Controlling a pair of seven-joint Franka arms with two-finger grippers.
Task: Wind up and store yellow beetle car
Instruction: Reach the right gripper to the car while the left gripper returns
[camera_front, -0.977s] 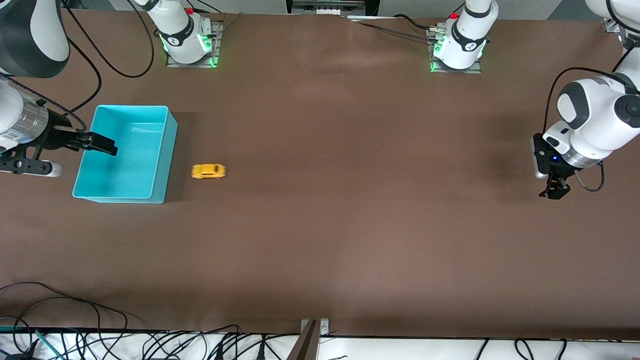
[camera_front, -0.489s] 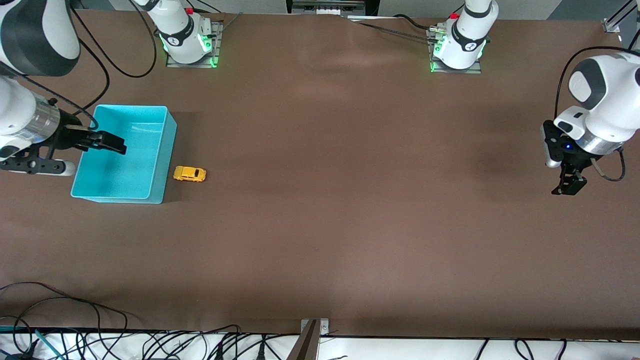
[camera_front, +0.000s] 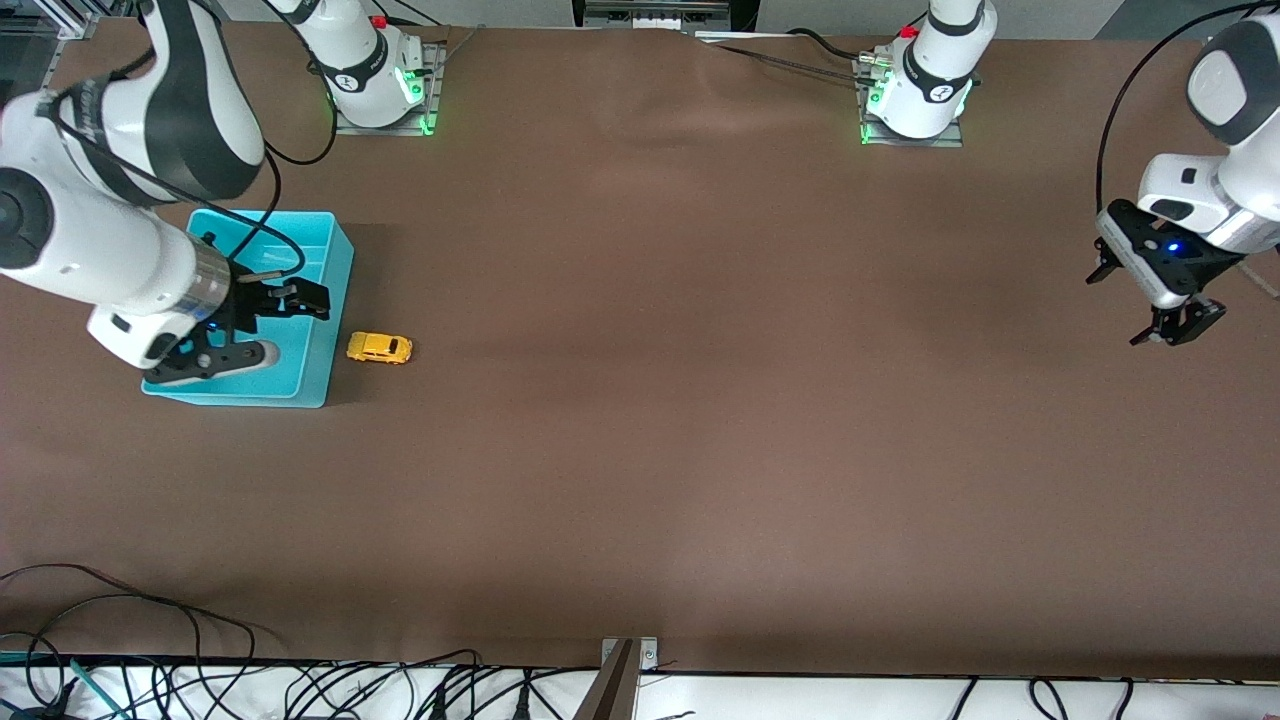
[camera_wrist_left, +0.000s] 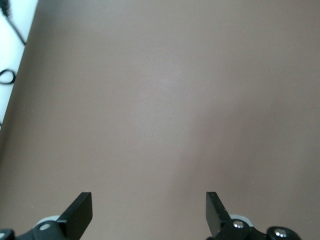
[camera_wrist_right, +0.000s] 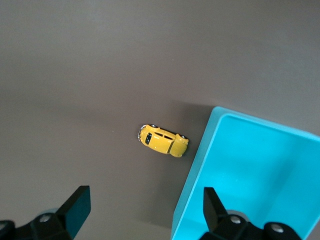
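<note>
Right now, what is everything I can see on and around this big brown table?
yellow beetle car: one, yellow-orange, on the table beside the bin.
bin: one, turquoise, near the right arm's end of the table.
table: one, brown.
cables: many, black, along the table edge nearest the front camera.
arm bases: two, white with green lights.
right claw: one, black, open, over the bin.
left claw: one, black, open, over bare table at the left arm's end.
</note>
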